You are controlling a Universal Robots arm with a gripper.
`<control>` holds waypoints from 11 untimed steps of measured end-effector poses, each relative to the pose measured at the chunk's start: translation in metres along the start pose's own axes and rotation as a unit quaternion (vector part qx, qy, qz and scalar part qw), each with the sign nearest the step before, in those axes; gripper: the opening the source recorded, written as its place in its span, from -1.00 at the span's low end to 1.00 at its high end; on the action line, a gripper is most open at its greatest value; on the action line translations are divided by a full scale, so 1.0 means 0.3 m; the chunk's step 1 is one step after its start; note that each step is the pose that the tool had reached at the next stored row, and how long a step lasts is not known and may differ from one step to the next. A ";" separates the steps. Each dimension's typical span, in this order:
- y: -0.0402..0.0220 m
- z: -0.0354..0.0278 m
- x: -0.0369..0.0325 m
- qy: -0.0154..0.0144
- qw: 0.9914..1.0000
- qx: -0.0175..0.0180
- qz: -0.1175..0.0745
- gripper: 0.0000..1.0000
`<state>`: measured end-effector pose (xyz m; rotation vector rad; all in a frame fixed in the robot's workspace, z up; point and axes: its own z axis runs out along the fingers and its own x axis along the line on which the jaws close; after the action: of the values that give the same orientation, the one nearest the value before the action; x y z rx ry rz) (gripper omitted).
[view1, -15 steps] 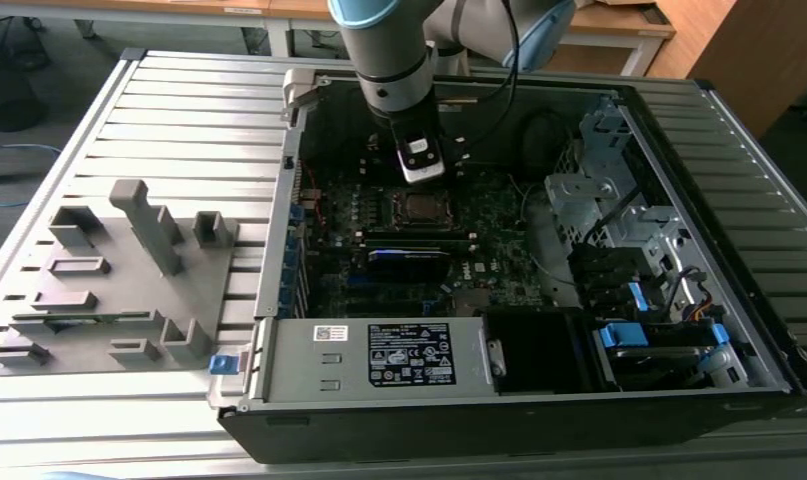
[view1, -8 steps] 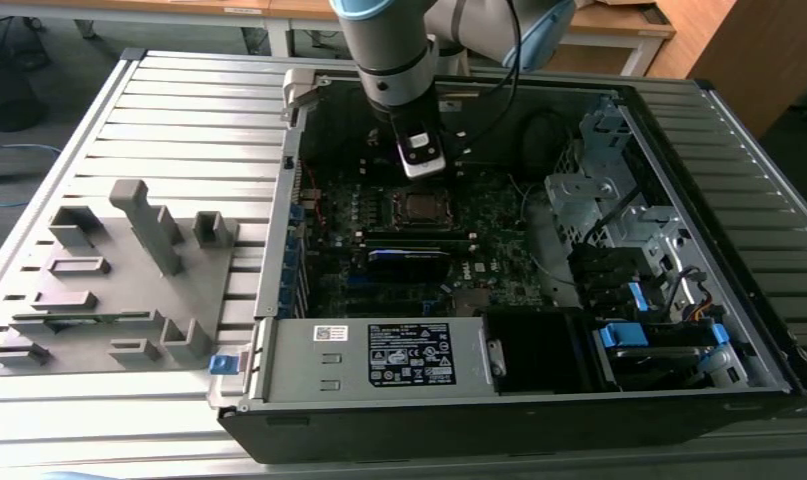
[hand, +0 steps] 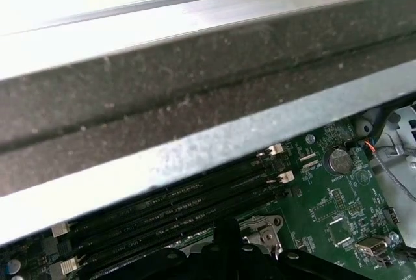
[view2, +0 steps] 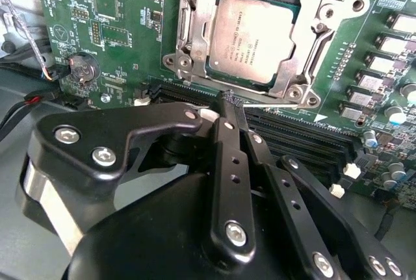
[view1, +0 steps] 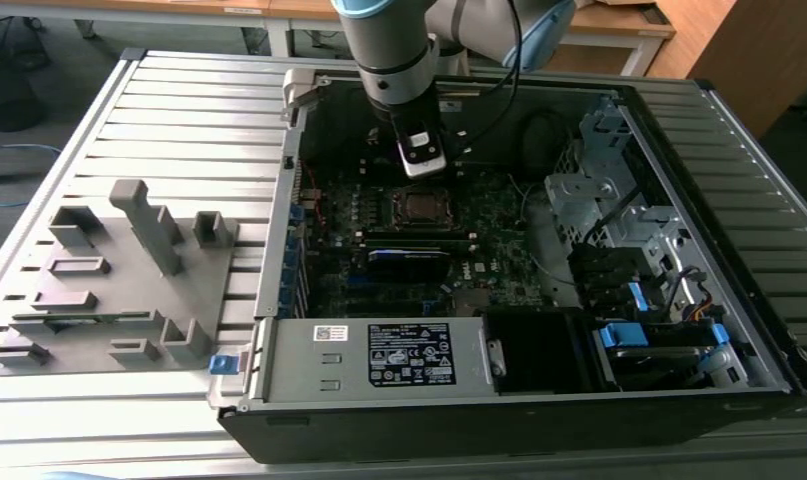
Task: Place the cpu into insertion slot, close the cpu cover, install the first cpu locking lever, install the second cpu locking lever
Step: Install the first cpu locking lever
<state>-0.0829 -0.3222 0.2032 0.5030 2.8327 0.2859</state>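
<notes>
The cpu [view2: 253,33], a silver-grey square chip, lies flat in the insertion slot [view1: 421,207] on the green motherboard. The cpu cover [view2: 193,39], a silvery frame plate, lies down around the chip. My gripper [view2: 232,101] hangs just above the socket's edge nearest the memory slots, its black fingers [view2: 227,156] shut together. The tips meet at one end of a thin metal locking lever [view2: 279,106] that runs along that edge; whether they clamp it I cannot tell. In the exterior view my gripper [view1: 423,168] stands inside the open case, just behind the socket.
Long black memory slots [view2: 292,137] lie beside the socket, under my fingers. A coin battery [view2: 83,67] and cables lie nearby. The case holds a power supply [view1: 376,355] in front and a drive cage [view1: 603,200] at the exterior view's right. A grey fixture [view1: 110,280] stands outside.
</notes>
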 end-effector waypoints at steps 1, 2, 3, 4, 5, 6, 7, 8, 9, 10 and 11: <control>0.000 0.000 0.000 0.000 1.000 0.000 0.000 -0.79; 0.000 0.000 0.000 0.001 1.000 -0.001 0.000 -0.79; 0.000 0.000 0.000 0.001 1.000 -0.003 0.000 -0.79; 0.001 0.000 0.000 0.001 1.000 -0.003 0.000 -0.79; 0.001 0.001 -0.001 0.002 1.000 -0.004 0.000 -0.79; 0.002 0.001 -0.002 0.002 1.000 -0.005 -0.001 -0.79; 0.002 0.001 -0.003 0.002 1.000 -0.006 -0.002 -0.79; 0.003 0.002 -0.004 0.003 1.000 -0.007 -0.004 -0.79; 0.004 0.002 -0.005 0.004 1.000 -0.008 -0.005 -0.79; 0.004 0.002 -0.006 0.005 1.000 -0.009 -0.007 -0.79; 0.005 0.003 -0.007 0.006 1.000 -0.011 -0.009 -0.79</control>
<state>-0.0802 -0.3215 0.2032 0.4737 2.8405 0.3160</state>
